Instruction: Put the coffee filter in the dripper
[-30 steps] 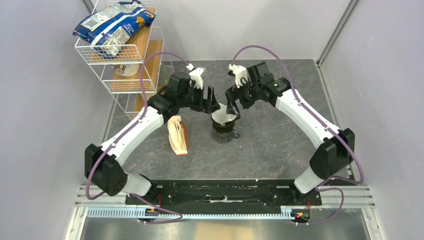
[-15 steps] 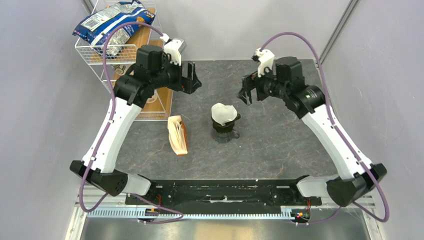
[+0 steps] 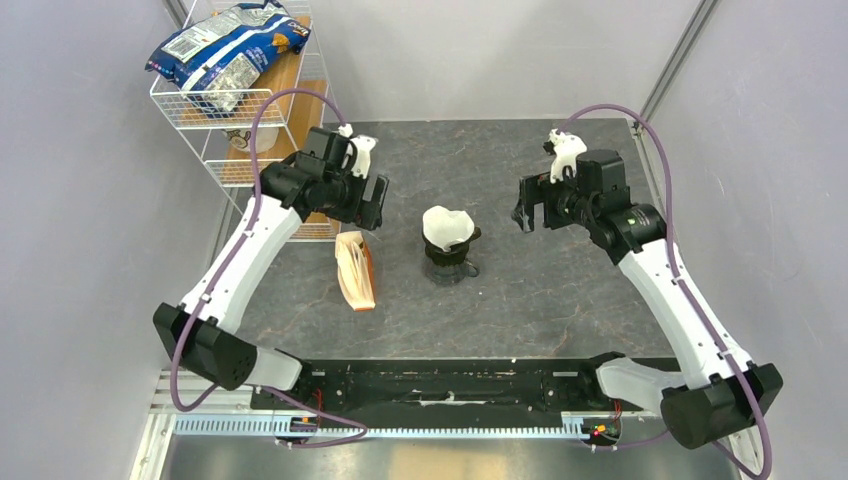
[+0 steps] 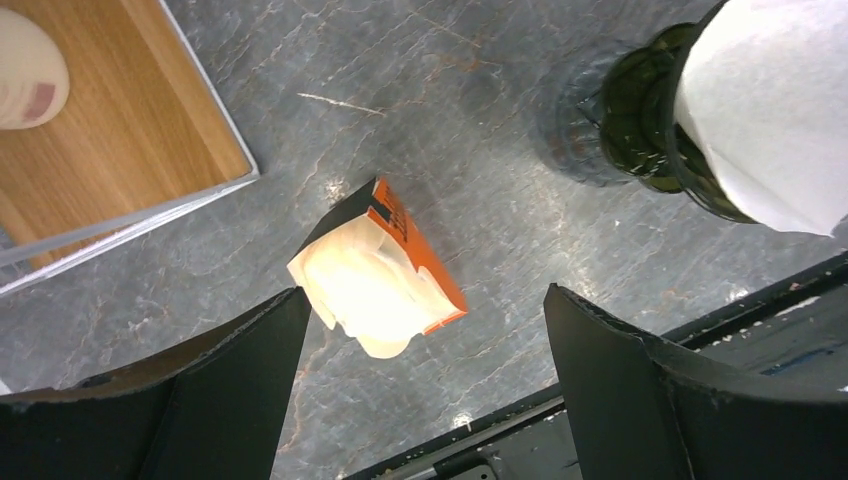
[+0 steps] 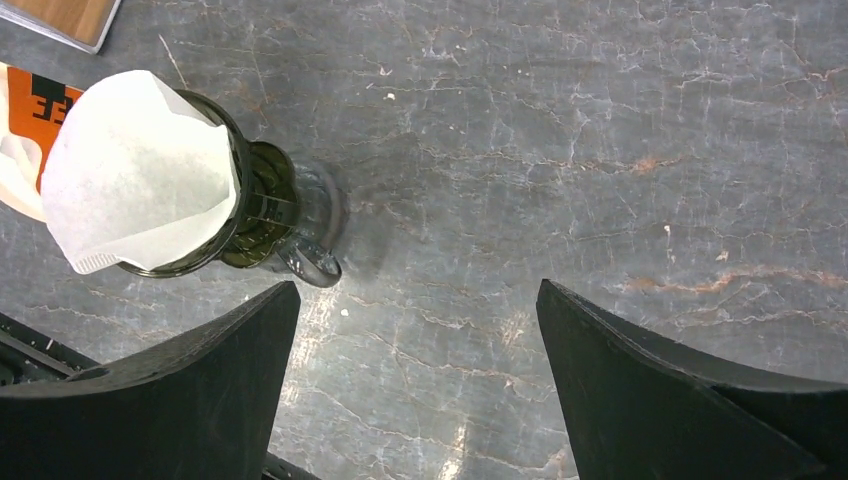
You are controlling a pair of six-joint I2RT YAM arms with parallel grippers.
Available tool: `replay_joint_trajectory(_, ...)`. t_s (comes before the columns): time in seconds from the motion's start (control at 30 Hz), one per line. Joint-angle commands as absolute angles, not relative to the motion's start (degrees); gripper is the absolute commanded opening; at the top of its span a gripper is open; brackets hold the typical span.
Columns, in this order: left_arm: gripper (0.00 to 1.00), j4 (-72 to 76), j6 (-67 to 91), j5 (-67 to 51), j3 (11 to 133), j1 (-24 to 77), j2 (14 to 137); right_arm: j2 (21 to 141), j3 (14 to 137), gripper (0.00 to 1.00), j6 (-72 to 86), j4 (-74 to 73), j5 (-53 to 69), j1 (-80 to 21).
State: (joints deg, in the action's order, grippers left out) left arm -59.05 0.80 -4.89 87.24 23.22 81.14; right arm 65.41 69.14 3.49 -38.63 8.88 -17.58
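Coffee filter sits in dripper, mid-tabletop. Left fingers at its 10 o'clock, right fingers at 2 (both pairs spread, empty). Filter packet at 8.

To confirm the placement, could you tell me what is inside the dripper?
The filter sits in the dripper, its paper rising above the rim. It hides the dripper's inner wall and its own tip.

top: looking down from high above the near edge, covering the whole table | left wrist: pointing down, close over the packet | right wrist: pointing down, close | all sharing the dripper and packet
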Motion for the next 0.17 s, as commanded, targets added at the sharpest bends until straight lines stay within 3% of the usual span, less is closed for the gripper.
replay_joint_trajectory(0.0, 0.96, -55.72, -0.61, -0.93, 86.22, 23.12, 77.00, 63.02, 69.04, 0.97, 4.23, -37.26, 8.17, -16.96)
replay_joint_trajectory(0.13, 0.96, -55.60, -1.26, -0.24, 86.57, 23.14, 76.49, 62.62, 69.03, 0.97, 4.34, -37.27, 8.54, -16.81)
